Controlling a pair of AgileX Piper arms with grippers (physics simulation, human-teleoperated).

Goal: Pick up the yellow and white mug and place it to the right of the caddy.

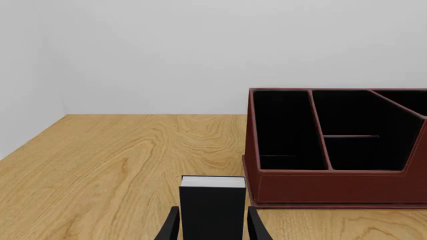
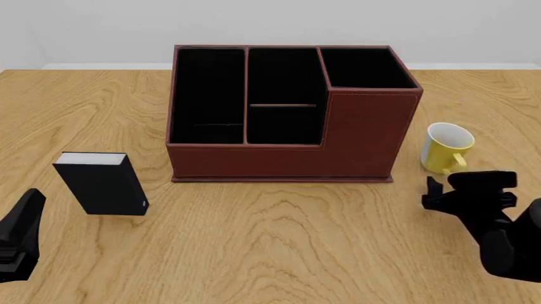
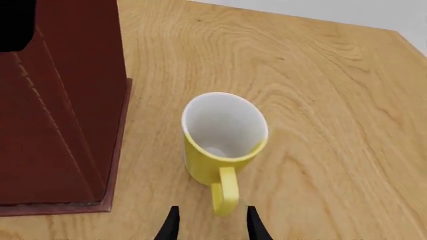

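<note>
The yellow and white mug point(image 2: 446, 147) stands upright on the table just right of the caddy point(image 2: 283, 114), a dark red-brown box with black compartments. In the right wrist view the mug point(image 3: 223, 140) shows its white inside, and its handle points toward my right gripper point(image 3: 212, 225). That gripper point(image 2: 467, 190) is open just in front of the mug, holding nothing, with the handle close to the gap between its fingertips. My left gripper point(image 2: 25, 218) is low at the table's near left, open and holding nothing; in the left wrist view, my left gripper point(image 1: 212, 227) has both tips showing.
A small black book-like block point(image 2: 101, 183) with a white top stands left of the caddy, just ahead of the left gripper; the block point(image 1: 212, 205) also shows in the left wrist view. The caddy point(image 1: 333, 145) fills that view's side. The wooden table point(image 2: 279, 240) ends at a pale wall.
</note>
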